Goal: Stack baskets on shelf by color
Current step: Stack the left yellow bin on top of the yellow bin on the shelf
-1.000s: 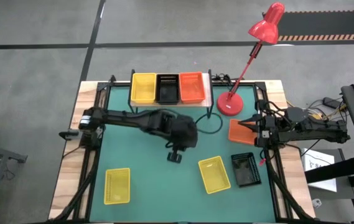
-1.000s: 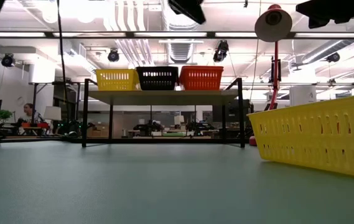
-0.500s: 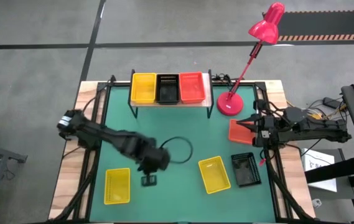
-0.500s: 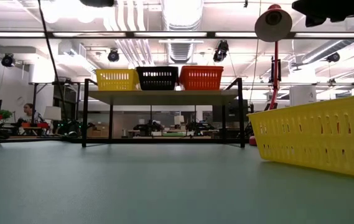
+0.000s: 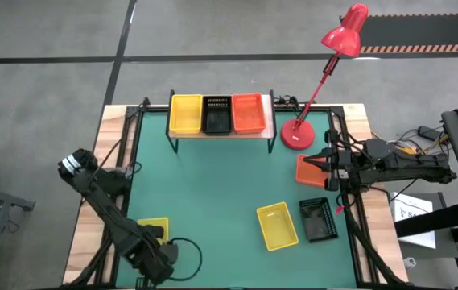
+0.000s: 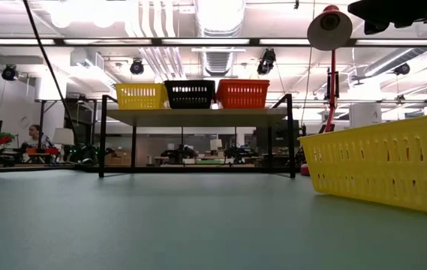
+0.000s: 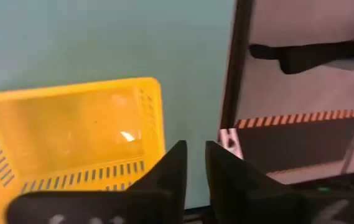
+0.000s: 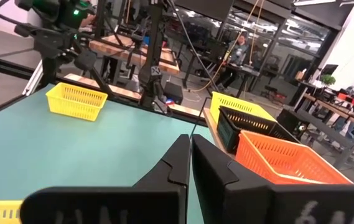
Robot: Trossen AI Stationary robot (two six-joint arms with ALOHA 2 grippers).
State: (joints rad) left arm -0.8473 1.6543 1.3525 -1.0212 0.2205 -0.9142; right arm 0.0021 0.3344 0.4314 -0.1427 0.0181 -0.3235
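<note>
The left gripper (image 7: 192, 165) hangs at the near left corner of the table, just beside a yellow basket (image 5: 153, 234); its fingers stand a little apart and hold nothing. The right gripper (image 8: 189, 155) waits at the right edge, fingers together, empty, above an orange basket (image 5: 307, 169). On the shelf (image 5: 266, 127) sit three baskets: yellow, black, orange.
</note>
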